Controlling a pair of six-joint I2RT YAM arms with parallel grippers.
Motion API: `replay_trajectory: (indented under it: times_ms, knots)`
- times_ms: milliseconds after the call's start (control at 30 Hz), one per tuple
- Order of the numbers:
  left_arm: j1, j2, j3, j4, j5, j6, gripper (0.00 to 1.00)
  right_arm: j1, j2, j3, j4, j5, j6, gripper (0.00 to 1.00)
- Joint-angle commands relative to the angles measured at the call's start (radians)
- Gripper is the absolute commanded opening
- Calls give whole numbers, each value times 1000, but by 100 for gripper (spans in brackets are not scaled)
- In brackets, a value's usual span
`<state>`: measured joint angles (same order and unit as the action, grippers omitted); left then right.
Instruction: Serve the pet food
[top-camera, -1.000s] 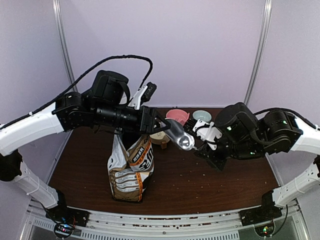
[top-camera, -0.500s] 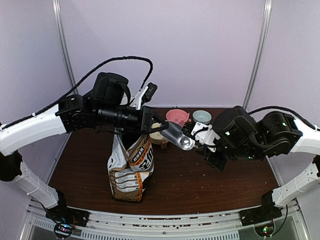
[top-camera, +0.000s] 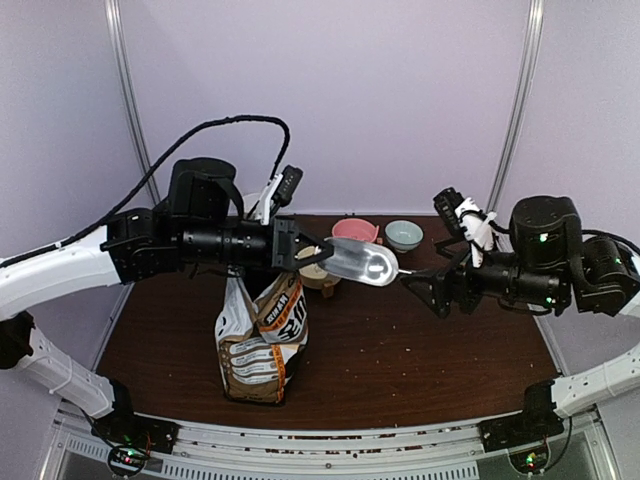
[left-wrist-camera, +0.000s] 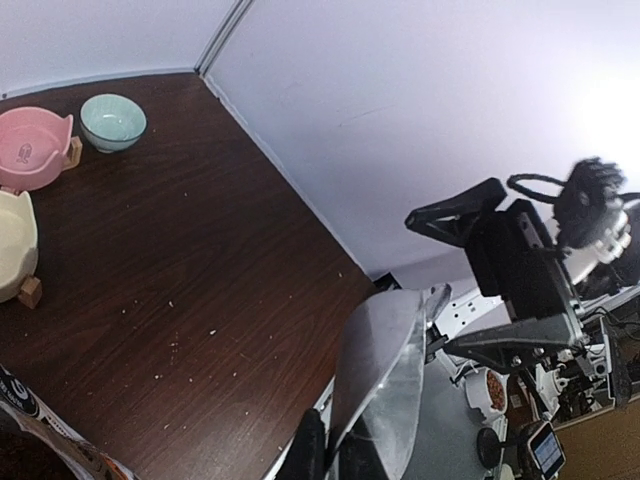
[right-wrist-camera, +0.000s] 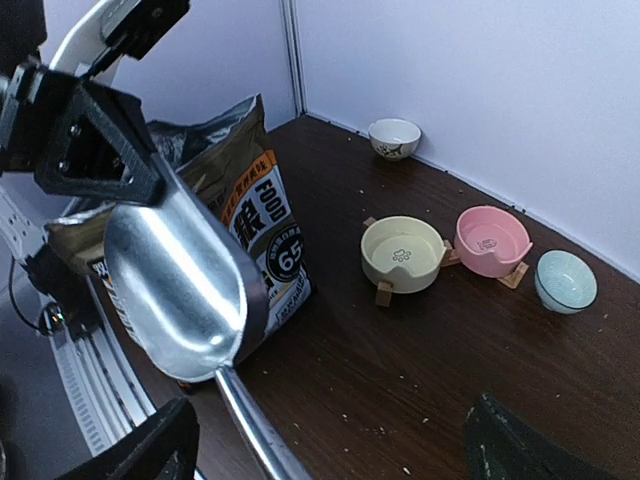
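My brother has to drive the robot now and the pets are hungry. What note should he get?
Left gripper: shut on the bowl end of the silver scoop, held in the air, handle pointing at the other arm.
Right gripper: open, fingers either side of the handle, not gripping.
The bag stands under the left arm. The cream bowl, pink bowl and teal bowl look empty.
Done: nothing served; the scoop is empty and no pet food shows.
Left: scoop from the bag, tip into a bowl.
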<state>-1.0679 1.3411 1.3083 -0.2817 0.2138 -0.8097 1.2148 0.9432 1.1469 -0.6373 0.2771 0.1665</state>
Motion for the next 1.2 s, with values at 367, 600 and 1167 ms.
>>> replay_trajectory:
  times_ms: [367,600,1167]
  knots:
    - [-2,-48,-18,148,-10,28,0,-301,-133,-310,668,-633,631,67]
    - [-1,-55,-22,152,-8,29,0,-318,-132,-305,687,-663,672,63]
    - [-1,-45,-17,169,28,30,0,-327,-94,-300,687,-717,683,28]
